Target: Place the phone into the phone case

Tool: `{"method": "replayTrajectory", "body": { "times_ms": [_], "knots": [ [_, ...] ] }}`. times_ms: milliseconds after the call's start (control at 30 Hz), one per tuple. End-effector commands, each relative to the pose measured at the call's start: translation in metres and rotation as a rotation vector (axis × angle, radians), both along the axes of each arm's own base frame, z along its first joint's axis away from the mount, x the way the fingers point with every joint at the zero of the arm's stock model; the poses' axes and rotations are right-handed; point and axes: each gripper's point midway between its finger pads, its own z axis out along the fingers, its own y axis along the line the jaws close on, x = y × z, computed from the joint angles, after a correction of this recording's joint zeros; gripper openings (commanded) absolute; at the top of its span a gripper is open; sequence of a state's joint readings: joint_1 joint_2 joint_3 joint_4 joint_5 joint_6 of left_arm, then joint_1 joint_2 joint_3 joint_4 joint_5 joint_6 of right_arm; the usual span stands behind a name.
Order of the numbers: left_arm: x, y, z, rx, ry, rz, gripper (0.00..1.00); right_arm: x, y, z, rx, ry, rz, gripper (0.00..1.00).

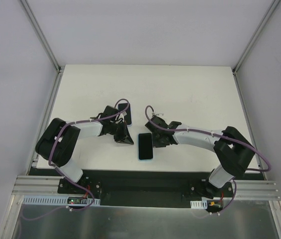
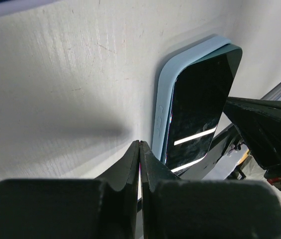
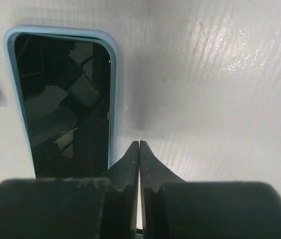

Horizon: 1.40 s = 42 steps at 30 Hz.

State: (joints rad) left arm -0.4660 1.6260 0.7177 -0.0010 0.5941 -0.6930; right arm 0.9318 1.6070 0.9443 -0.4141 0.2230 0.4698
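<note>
The phone (image 3: 60, 99) is lying screen-up inside the phone case (image 3: 60, 30) on the table (image 1: 190, 99), while the left gripper (image 2: 140, 144) and right gripper (image 3: 139, 144), 2 claws fully closed and empty, are flanking its long edges, seemingly for pressing it home.

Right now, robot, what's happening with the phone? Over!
Left gripper shut, empty; right gripper shut, empty. Phone looks only partly seated in the case, flat on the table between them. Nothing on top of it.
</note>
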Motion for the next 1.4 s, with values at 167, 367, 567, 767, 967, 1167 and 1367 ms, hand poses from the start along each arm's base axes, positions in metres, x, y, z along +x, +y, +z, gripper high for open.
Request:
{"method": "replayTrajectory", "body": {
  "times_ms": [167,367,567,767,967,1167,1367],
  "knots": [
    [0.001,-0.01,0.002,-0.053,-0.011,-0.009,0.0,0.009,0.027,0.007,0.078,-0.01,-0.027,0.02],
    [-0.001,-0.011,-0.004,-0.057,0.005,-0.008,0.0,0.011,0.036,0.002,0.076,-0.006,-0.019,0.01],
    [0.001,-0.013,-0.007,-0.066,0.012,0.002,0.0,0.011,0.038,-0.003,0.063,-0.008,-0.009,0.01],
    [0.003,-0.018,-0.002,-0.091,0.008,-0.003,0.0,0.01,0.041,-0.007,0.064,-0.003,0.001,0.01],
    [0.002,-0.017,0.006,-0.088,-0.028,0.008,0.0,0.01,0.04,-0.005,0.058,-0.017,0.001,0.01],
    [0.01,-0.007,0.026,-0.037,-0.119,0.038,0.23,0.006,0.018,0.006,0.032,-0.049,-0.027,0.09],
    [0.019,-0.01,0.04,-0.041,-0.162,0.028,0.46,-0.002,0.004,0.015,0.068,-0.077,-0.04,0.37]
  ]
}}
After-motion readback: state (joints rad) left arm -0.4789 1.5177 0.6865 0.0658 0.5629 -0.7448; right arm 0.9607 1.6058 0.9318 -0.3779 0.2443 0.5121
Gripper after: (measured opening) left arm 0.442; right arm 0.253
